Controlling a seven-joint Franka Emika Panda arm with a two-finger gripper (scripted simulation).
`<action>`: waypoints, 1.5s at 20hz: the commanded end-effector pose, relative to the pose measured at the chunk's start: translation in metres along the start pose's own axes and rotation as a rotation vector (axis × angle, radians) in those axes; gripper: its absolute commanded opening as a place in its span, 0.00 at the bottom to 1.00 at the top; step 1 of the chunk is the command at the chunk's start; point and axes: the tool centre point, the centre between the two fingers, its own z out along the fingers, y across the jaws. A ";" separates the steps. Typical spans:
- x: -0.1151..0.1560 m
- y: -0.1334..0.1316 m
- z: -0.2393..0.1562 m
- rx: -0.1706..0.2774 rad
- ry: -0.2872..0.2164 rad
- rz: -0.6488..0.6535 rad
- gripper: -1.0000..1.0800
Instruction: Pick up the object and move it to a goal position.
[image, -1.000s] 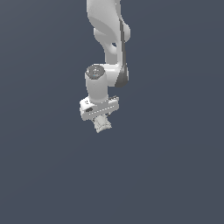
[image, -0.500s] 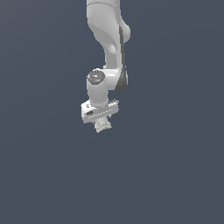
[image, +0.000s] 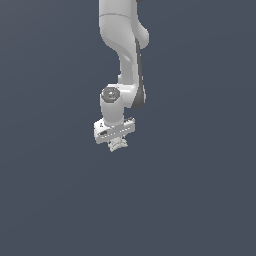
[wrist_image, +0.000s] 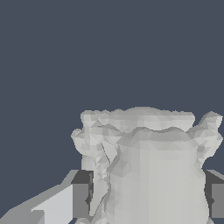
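The object (image: 118, 145) is a small whitish-grey knobbly lump lying just under the white gripper block (image: 114, 131) in the exterior view, resting on the dark ground. In the wrist view the object (wrist_image: 144, 162) fills the space between the two dark fingertips (wrist_image: 82, 199), its lobes spreading out past them. My gripper (image: 117, 144) is open around the object, and its fingers are mostly hidden behind the lump in the exterior view.
The white arm (image: 122, 45) comes down from the top of the exterior view. Around it there is only a plain dark grey-blue ground, with no other object in sight.
The gripper has drifted slightly downward and toward the exterior view's right. The gripper is still open.
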 end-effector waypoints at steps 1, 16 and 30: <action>0.000 0.000 0.001 0.000 0.000 0.000 0.00; 0.000 -0.006 -0.010 -0.001 0.001 0.000 0.00; 0.001 -0.059 -0.095 -0.002 0.000 0.000 0.00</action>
